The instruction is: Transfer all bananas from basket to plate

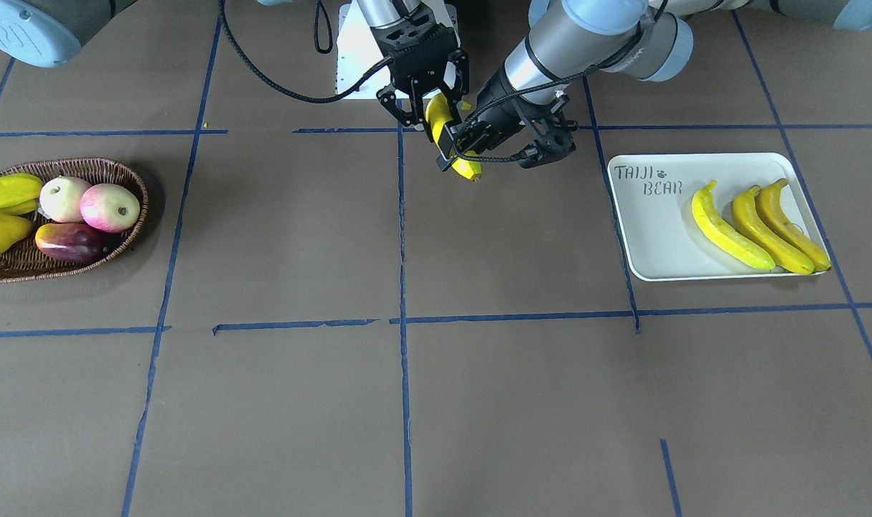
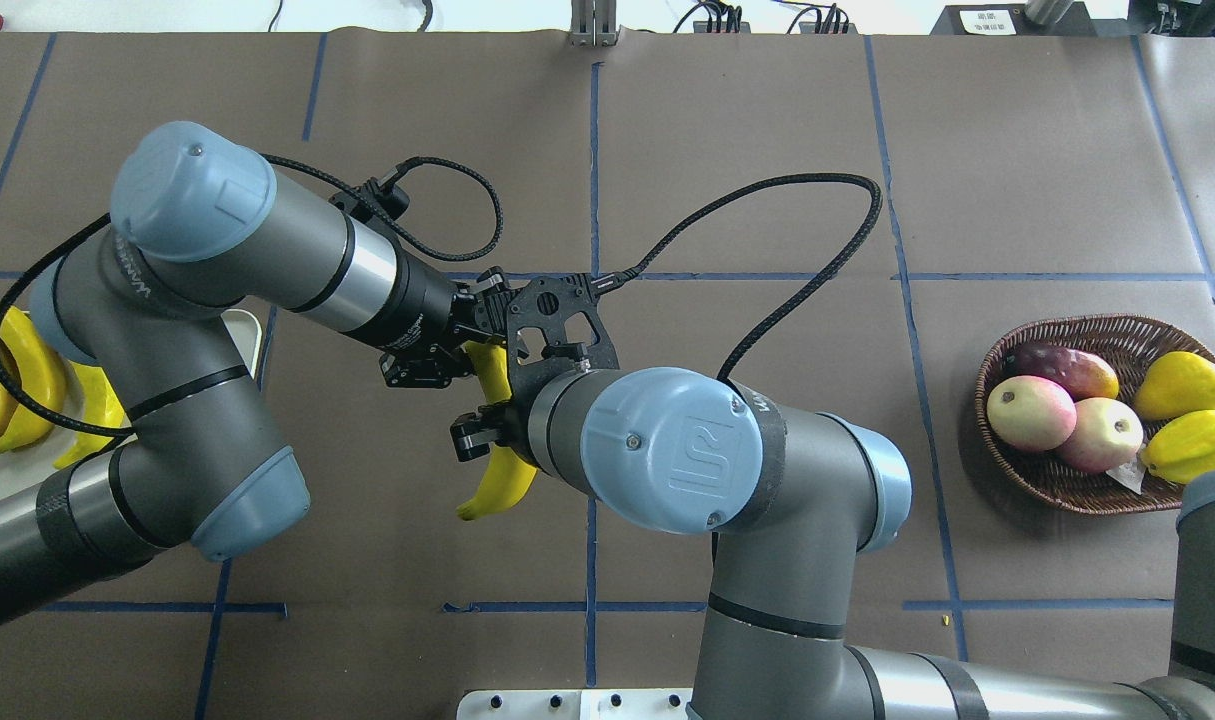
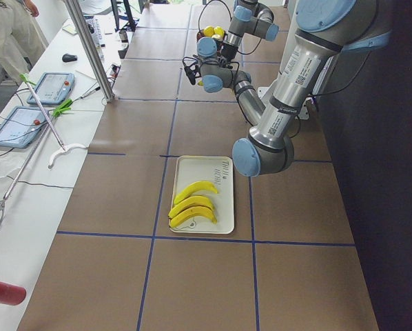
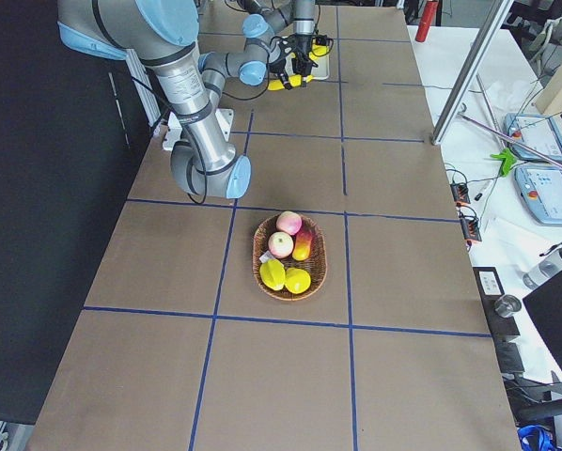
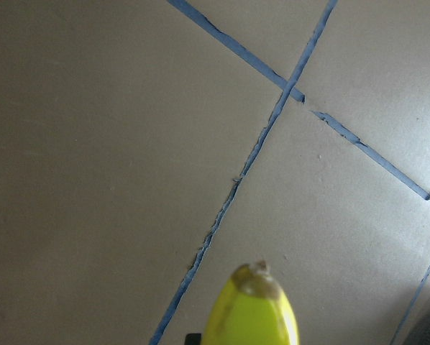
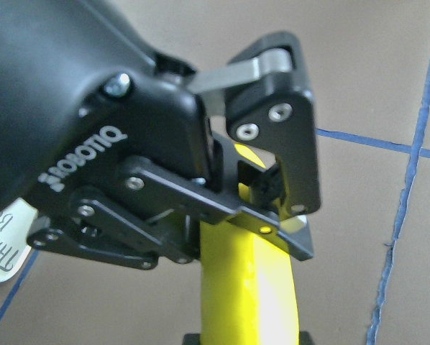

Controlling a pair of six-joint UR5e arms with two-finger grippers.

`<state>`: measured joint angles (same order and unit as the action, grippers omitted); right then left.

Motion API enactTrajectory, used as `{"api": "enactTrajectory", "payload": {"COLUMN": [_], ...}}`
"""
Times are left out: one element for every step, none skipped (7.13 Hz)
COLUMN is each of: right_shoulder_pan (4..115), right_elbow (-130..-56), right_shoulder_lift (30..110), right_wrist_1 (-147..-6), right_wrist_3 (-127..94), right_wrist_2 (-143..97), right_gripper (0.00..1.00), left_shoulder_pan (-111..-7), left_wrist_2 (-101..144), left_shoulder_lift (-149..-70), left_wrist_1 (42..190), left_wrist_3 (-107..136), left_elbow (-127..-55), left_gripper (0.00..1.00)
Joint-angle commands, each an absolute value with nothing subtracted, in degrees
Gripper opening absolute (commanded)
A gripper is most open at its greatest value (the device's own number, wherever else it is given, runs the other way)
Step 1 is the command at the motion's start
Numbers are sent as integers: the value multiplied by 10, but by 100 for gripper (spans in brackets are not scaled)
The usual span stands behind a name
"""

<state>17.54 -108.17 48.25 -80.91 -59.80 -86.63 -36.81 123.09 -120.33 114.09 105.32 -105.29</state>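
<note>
One yellow banana (image 1: 466, 169) hangs in the air over the table's middle, held between both arms. My left gripper (image 1: 456, 143) is shut on its lower part, and the right wrist view shows those fingers (image 6: 272, 187) clamped on it. My right gripper (image 1: 428, 108) is shut on the upper end. From overhead the banana (image 2: 502, 480) pokes out below the right wrist. Three bananas (image 1: 758, 230) lie side by side on the off-white plate (image 1: 651, 244). The wicker basket (image 1: 130, 187) stands at the far other end and no banana shows in it.
The basket holds two pink apples (image 1: 109, 207), a dark red fruit (image 1: 69, 242) and ridged yellow-green fruits (image 1: 5, 192). A white mounting plate (image 1: 349, 57) lies at the robot's base. Blue tape lines cross the brown table. Tablets are at a side bench.
</note>
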Motion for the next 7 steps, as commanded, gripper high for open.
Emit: {"api": "enactTrajectory", "payload": {"right_shoulder_pan": [176,178,191,208,220,241,261], "right_elbow": [-1085,-1085,-1092,-1094,-1098,-1113,-1138], "right_shoulder_lift": [482,482,483,485,489,507,511], "right_wrist_1": [-807,-807,-811,-812,-814,-836,-913], "right_wrist_3": [-604,-604,-604,-605,-606,-606,-605], "right_wrist_2": [-867,-876,-915,-956,-983,-1019,-1053], "right_gripper": [89,98,98,98,98,98,98], "left_shoulder_pan": [-367,-367,-367,-367,-368,-371,-379], "left_wrist_2": [1230,1230,1230,1230,1229,1217,1215], "left_shoulder_lift": [-1199,-1196,-1190,-1187,-1186,-1180,-1148], "left_wrist_1": [1141,1141,1141,1141,1141,1140,1140], "left_wrist_3": [1053,1052,1051,1051,1051,1050,1048], "left_elbow": [-1055,-1054,-1054,-1054,-1054,-1054,-1056], "left_gripper": [0,0,0,0,0,0,0]}}
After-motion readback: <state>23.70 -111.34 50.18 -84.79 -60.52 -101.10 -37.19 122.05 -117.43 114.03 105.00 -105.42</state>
